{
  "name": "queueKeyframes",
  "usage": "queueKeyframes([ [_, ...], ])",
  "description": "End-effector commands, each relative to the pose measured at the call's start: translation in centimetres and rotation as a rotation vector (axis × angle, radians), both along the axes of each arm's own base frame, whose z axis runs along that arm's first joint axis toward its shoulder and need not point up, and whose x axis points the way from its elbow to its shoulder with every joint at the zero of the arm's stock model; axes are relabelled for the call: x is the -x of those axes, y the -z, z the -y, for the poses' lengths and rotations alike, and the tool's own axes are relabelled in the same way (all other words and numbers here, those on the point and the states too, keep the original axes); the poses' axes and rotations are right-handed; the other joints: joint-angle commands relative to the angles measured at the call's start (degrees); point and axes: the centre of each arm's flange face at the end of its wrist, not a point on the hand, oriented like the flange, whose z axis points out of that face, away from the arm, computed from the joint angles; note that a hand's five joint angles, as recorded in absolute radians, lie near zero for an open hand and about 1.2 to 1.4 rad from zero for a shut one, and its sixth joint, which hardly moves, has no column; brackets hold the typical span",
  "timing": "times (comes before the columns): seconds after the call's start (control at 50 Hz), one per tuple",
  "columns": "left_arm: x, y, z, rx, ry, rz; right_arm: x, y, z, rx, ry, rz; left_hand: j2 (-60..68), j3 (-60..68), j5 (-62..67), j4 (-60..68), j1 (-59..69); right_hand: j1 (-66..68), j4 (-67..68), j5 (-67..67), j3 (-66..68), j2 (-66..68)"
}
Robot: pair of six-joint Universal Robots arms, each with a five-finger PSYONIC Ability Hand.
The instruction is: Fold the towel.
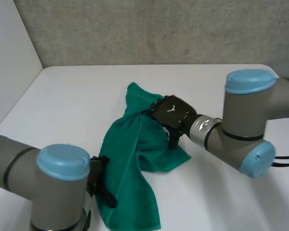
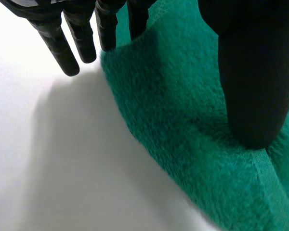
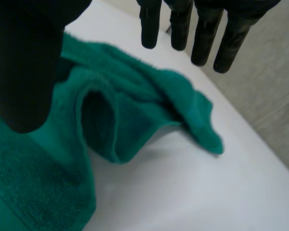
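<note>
Across the middle of the white table [image 1: 58, 101] we see the two arms reaching inward: the left arm [image 1: 24, 163] comes in at the near left, the right arm [image 1: 250, 125] from the right. Between them lies the green towel [image 1: 127, 168], rumpled and not yet folded. It stretches as a long band from a pointed corner at the far side down to a broader end at the near side of the table, with a flap spreading out to the right about halfway along.

The right hand [image 1: 171, 113] sits over the far half of the towel, on its right side, just above the flap. From its wrist camera we see its fingers [image 3: 204, 33] straight and spread, pointing past a bunched fold and the far corner, with the thumb [image 3: 24, 72] held wide of them over the cloth. The hand is fully spread and has hold of nothing. We cannot tell whether it touches the towel.

The left hand [image 1: 100, 180] is at the towel's left edge, toward the near end. Its fingers [image 2: 62, 53] are straight too, some over the bare table and some over the cloth's edge, while its thumb [image 2: 255, 86] stands apart with its tip down on the towel. Nothing is pinched between them.
</note>
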Motion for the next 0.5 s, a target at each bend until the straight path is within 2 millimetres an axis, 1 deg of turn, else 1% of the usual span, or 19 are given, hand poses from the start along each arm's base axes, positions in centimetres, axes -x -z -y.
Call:
queueKeyframes([
  [0.02, 1.1, 1.1, 1.0, 0.033, -0.005, -0.006, -1.1, 4.9, 2.4, -0.071, 0.035, -0.030, 25.41, 24.79, 24.42, 25.36, 26.39, 24.93, 22.82, 22.72, 23.20, 22.93],
  [0.06, 1.2, 0.7, 1.3, 0.067, -0.022, -0.018, -1.2, 5.5, 2.5, -0.088, 0.041, -0.029, 40.42, 39.80, 39.43, 40.37, 41.40, 39.35, 37.24, 37.14, 37.62, 37.35],
  [0.08, 1.3, 0.4, 1.5, 0.087, -0.029, -0.027, -1.2, 5.7, 2.5, -0.104, 0.047, -0.023, 48.33, 47.71, 47.34, 48.28, 49.31, 62.91, 60.80, 60.70, 61.18, 60.91],
  [0.1, 1.5, -0.4, 2.0, 0.136, -0.040, -0.044, -1.2, 5.7, 2.6, -0.111, 0.050, -0.017, 61.73, 61.11, 60.74, 61.68, 62.71, 68.25, 66.14, 66.04, 66.52, 66.25],
  [0.12, 1.5, -0.4, 2.0, 0.137, -0.041, -0.045, -1.1, 5.7, 2.6, -0.120, 0.057, -0.012, 61.87, 61.24, 60.87, 61.81, 62.84, 68.30, 66.19, 66.09, 66.57, 66.30],
  [0.14, 1.6, -1.0, 2.2, 0.163, -0.047, -0.062, -1.0, 5.8, 2.6, -0.131, 0.063, -0.008, 67.53, 66.91, 66.54, 67.48, 68.51, 68.30, 66.19, 66.10, 66.57, 66.30],
  [0.18, 1.9, -3.5, 3.0, 0.260, -0.056, -0.130, -0.7, 5.6, 2.1, -0.167, 0.075, 0.002, 68.40, 67.78, 67.41, 68.35, 69.38, 68.30, 66.19, 66.10, 66.57, 66.30],
  [0.2, 2.0, -4.2, 3.3, 0.284, -0.056, -0.141, -0.5, 5.1, 2.0, -0.169, 0.078, 0.005, 68.40, 67.78, 67.41, 68.35, 69.38, 68.30, 66.19, 66.10, 66.57, 66.30],
  [0.22, 2.1, -4.8, 3.5, 0.307, -0.055, -0.150, -0.3, 4.3, 1.8, -0.166, 0.082, 0.010, 68.40, 67.78, 67.41, 68.35, 69.38, 68.30, 66.19, 66.10, 66.57, 66.30],
  [0.24, 2.2, -5.4, 3.8, 0.329, -0.054, -0.156, 0.4, 2.0, 1.1, -0.146, 0.083, 0.021, 68.40, 67.78, 67.41, 68.35, 69.38, 68.30, 66.19, 66.10, 66.57, 66.30],
  [0.26, 2.1, -6.5, 4.6, 0.373, -0.059, -0.157, 0.8, 1.0, 0.6, -0.140, 0.083, 0.022, 68.40, 67.78, 67.41, 68.35, 69.38, 68.30, 66.19, 66.10, 66.57, 66.30],
  [0.3, 1.8, -7.7, 5.5, 0.420, -0.068, -0.146, 1.5, -0.9, -0.5, -0.132, 0.079, 0.030, 68.40, 67.78, 67.41, 68.35, 69.38, 68.30, 66.19, 66.10, 66.57, 66.30],
  [0.32, 1.6, -8.3, 6.0, 0.439, -0.073, -0.135, 2.2, -2.3, -1.7, -0.140, 0.076, 0.018, 68.40, 67.78, 67.41, 68.35, 69.38, 68.30, 66.19, 66.10, 66.57, 66.30],
  [0.34, 1.3, -9.3, 6.9, 0.478, -0.084, -0.115, 2.6, -2.4, -2.5, -0.159, 0.075, -0.001, 68.40, 67.78, 67.41, 68.35, 69.38, 68.30, 66.19, 66.10, 66.57, 66.30],
  [0.38, 1.1, -10.2, 7.8, 0.512, -0.083, -0.093, 3.1, -2.3, -4.1, -0.218, 0.054, -0.055, 68.40, 67.78, 67.41, 68.35, 69.38, 68.30, 66.19, 66.10, 66.57, 66.30],
  [0.4, 1.1, -10.6, 8.1, 0.526, -0.076, -0.084, 3.8, -1.3, -5.8, -0.307, 0.022, -0.141, 68.40, 67.78, 67.41, 68.35, 69.38, 68.30, 66.19, 66.10, 66.57, 66.30],
  [0.46, 1.3, -11.9, 9.3, 0.574, -0.033, -0.043, 4.5, -0.1, -7.7, -0.400, -0.059, -0.267, 68.40, 67.78, 67.41, 68.35, 69.38, 68.30, 66.19, 66.10, 66.57, 66.30],
  [0.48, 1.3, -12.2, 9.5, 0.585, -0.022, -0.036, 4.7, 0.4, -8.0, -0.434, -0.091, -0.319, 68.40, 67.78, 67.41, 68.35, 69.38, 60.70, 58.59, 58.49, 58.97, 58.70],
  [0.5, 1.5, -12.6, 9.7, 0.601, 0.005, -0.024, 4.7, 0.4, -7.8, -0.428, -0.100, -0.320, 68.40, 67.78, 67.41, 68.35, 69.38, 47.64, 45.53, 45.43, 45.91, 45.64],
])
